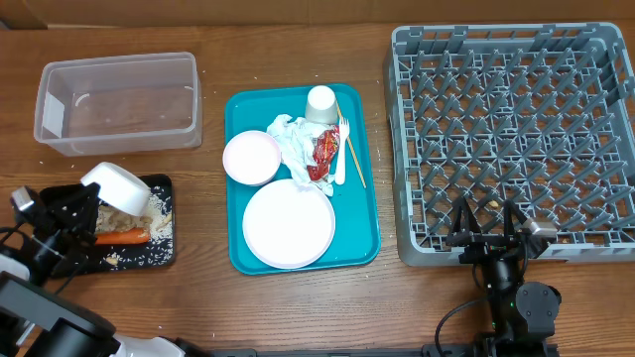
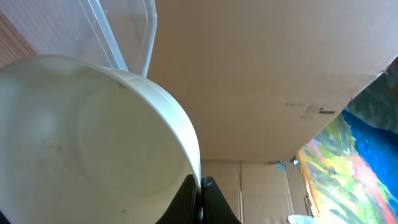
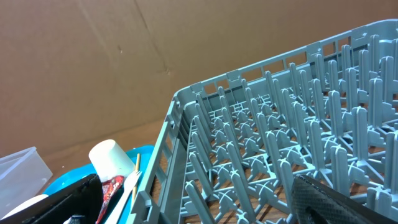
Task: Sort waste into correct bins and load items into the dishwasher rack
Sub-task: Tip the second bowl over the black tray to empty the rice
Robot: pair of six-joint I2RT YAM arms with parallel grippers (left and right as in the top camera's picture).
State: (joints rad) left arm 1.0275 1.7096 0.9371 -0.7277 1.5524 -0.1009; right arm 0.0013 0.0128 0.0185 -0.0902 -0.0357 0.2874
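Note:
My left gripper (image 1: 92, 201) (image 2: 201, 186) is shut on the rim of a white bowl (image 1: 121, 184) (image 2: 93, 137), held tilted over the black tray (image 1: 164, 248). In that tray lie a carrot (image 1: 121, 236) and rice scraps (image 1: 157, 210). The teal tray (image 1: 362, 198) carries a plate (image 1: 288, 223), a second bowl (image 1: 252, 157), a cup (image 1: 320, 104) (image 3: 112, 158), napkins (image 1: 290, 139), a red wrapper (image 1: 324, 154) (image 3: 112, 190), a fork (image 1: 340, 149) and a chopstick (image 1: 354, 164). My right gripper (image 1: 488, 223) (image 3: 199, 211) stands open at the front edge of the dishwasher rack (image 1: 516, 139) (image 3: 280, 143).
A clear tub (image 1: 119, 102) (image 2: 118, 31) stands at the back left, behind the black tray. The grey rack fills the right side of the table. Cardboard walls rise behind the table.

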